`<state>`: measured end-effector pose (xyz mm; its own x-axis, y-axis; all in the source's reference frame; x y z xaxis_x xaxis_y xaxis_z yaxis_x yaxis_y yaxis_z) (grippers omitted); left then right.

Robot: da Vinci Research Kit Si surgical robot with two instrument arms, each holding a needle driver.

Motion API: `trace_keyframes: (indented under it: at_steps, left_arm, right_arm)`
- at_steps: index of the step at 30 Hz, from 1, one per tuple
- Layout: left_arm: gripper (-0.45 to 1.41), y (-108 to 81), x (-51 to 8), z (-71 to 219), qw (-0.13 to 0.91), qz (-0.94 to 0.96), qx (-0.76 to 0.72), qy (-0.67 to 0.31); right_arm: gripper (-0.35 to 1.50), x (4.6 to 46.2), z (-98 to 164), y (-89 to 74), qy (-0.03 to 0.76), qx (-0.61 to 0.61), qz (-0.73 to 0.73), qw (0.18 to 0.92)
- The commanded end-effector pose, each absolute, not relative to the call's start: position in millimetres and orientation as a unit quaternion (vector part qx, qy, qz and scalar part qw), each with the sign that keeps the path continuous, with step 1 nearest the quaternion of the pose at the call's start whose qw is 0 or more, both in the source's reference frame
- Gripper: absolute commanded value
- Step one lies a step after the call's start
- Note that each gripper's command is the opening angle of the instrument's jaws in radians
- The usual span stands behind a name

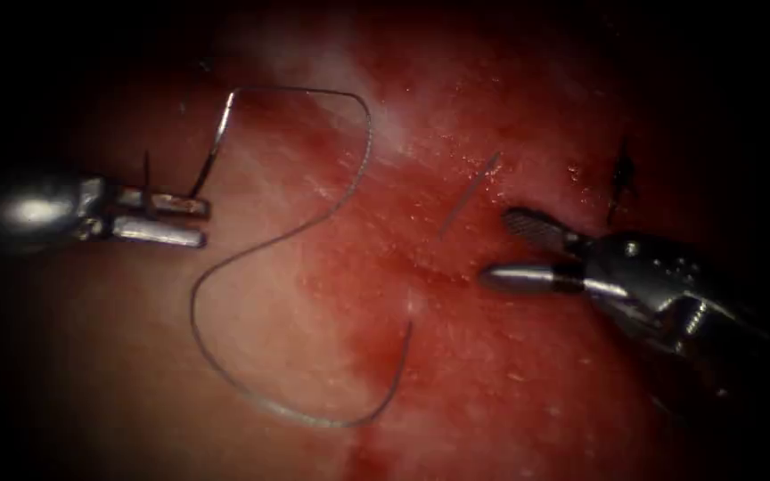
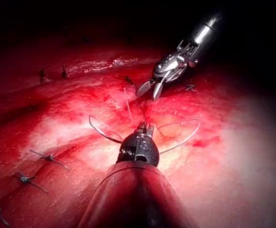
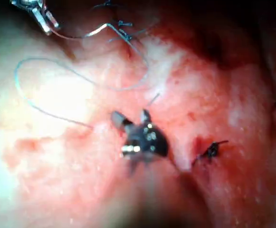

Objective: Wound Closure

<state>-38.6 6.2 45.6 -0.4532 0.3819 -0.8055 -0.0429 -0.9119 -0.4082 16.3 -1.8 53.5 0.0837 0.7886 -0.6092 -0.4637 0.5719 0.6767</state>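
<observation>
Where the endoscope view takes in both tools at once, the left hand (image 1: 205, 223) lies well to the left of the cut (image 1: 421, 276) and is closed on the needle (image 1: 216, 142) near one end of its curve. The rest of the curve rises free above the tissue (image 1: 296, 330), and no part of it is in the tissue. The thread (image 1: 198, 285) leaves the needle's upper end, arches towards the cut and swings back left. It then drops in a wide loop and climbs to enter the tissue at the cut's left edge.

Just right of the cut a short cut end of thread (image 1: 470, 191) stands out of the tissue. Beyond it the right hand (image 1: 495, 248) is spread open and grips nothing, its tips apart from that end. A dark finished stitch (image 1: 621, 174) sits farther right of the cut, behind this hand.

The left wrist view looks along its own shaft at the left hand (image 2: 145, 127), with the needle (image 2: 102, 132) curving off to one side. It also takes in the open right hand (image 2: 147, 94) beyond, as well as older stitches (image 2: 26, 179) that lie well away from the cut.

The right wrist view shows the right hand (image 3: 130, 115) from behind, open. The thread (image 3: 38, 58) loops over pale tissue towards the left hand (image 3: 45, 23), and one knotted stitch (image 3: 211, 151) lies close by.
</observation>
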Motion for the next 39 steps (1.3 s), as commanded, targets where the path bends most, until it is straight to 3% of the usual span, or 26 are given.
trace_keyframes:
  at_steps: [1,9,15,17,21,22,23,39]
  left_arm:
    - [-0.45,6.1,-39.1,46.1,0.126,0.836,-0.508,-0.167]
    - [-0.45,6.1,-39.1,46.1,0.126,0.836,-0.508,-0.167]
    - [-0.45,6.1,-39.1,46.1,0.126,0.836,-0.508,-0.167]
    - [-0.45,6.1,-39.1,46.1,0.126,0.836,-0.508,-0.167]
    - [-0.45,6.0,-39.0,46.1,0.126,0.836,-0.508,-0.168]
    - [-0.45,6.1,-39.0,46.1,0.126,0.835,-0.508,-0.168]
    - [-0.45,6.1,-39.0,46.1,0.126,0.835,-0.508,-0.168]
    - [-0.45,6.0,-39.0,46.0,0.126,0.836,-0.508,-0.168]
  right_arm:
    - [0.47,17.0,54.8,-1.0,0.523,0.157,0.445,0.710]
    - [0.54,16.9,57.2,0.7,0.523,0.156,0.481,0.686]
    - [0.46,18.2,57.1,0.8,0.525,0.159,0.480,0.685]
    - [0.24,18.7,57.2,0.9,0.525,0.158,0.480,0.684]
    - [0.04,19.7,57.2,0.9,0.526,0.159,0.481,0.683]
    - [-0.30,19.9,57.1,0.9,0.527,0.160,0.481,0.683]
    - [-0.35,19.9,57.1,1.0,0.527,0.161,0.480,0.683]
    - [-0.35,19.3,56.1,3.1,0.521,0.126,0.493,0.685]
